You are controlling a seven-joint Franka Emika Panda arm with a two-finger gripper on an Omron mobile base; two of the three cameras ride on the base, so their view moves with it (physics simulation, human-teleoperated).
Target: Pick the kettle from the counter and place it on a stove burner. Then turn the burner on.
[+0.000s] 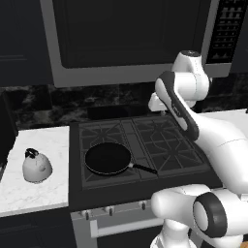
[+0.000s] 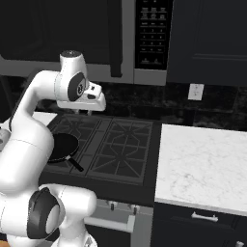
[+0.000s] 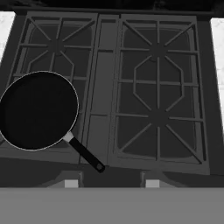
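Kettle [image 1: 37,166] on the counter [image 1: 46,140], left of the stove burner [image 1: 106,160].
A frying pan [image 1: 107,158] occupies that front-left grate; the gripper [image 1: 156,102] hangs over the cooktop's front, its opening indiscernible.

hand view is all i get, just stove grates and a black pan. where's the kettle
Observer: The kettle stands on the counter left of the stove, in the left base view.
Operator: is the gripper near it
Observer: No, the gripper hangs above the front of the cooktop, holding nothing.
Operator: anything right of the stove
Observer: A second marble counter, seen in the right base view.
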